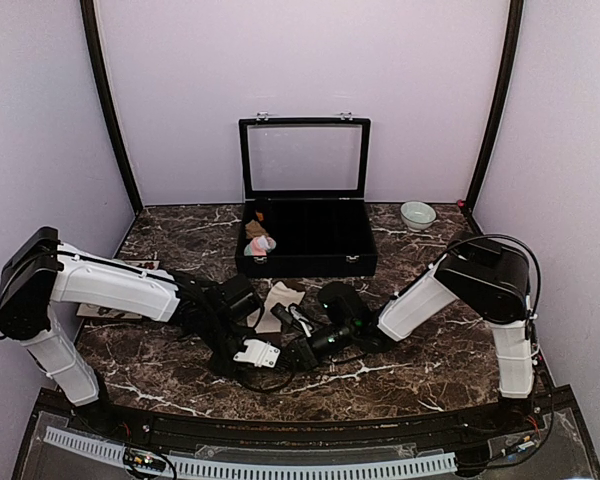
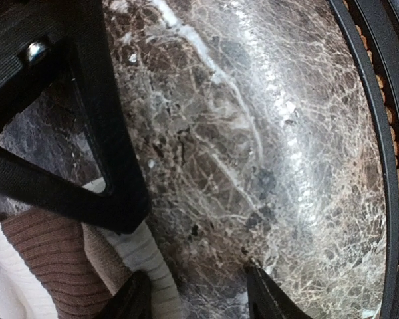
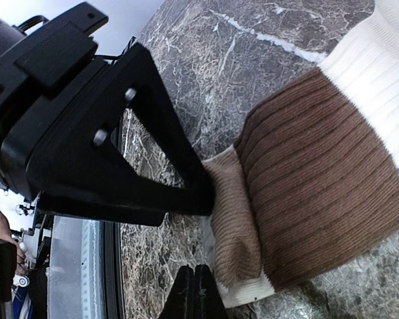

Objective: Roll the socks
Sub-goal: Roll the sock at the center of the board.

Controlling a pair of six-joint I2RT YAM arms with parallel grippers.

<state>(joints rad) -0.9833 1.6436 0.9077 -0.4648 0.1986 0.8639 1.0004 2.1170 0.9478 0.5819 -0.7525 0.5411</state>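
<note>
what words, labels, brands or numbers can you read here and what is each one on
None readable in any view.
The black case, bowl and cream and brown sock show no lettering.
Pale sheet on the far left: any print is too small to read.

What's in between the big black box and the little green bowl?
Nothing is there. Only bare marble tabletop lies between the black box and the bowl. The top view shows it.
</note>
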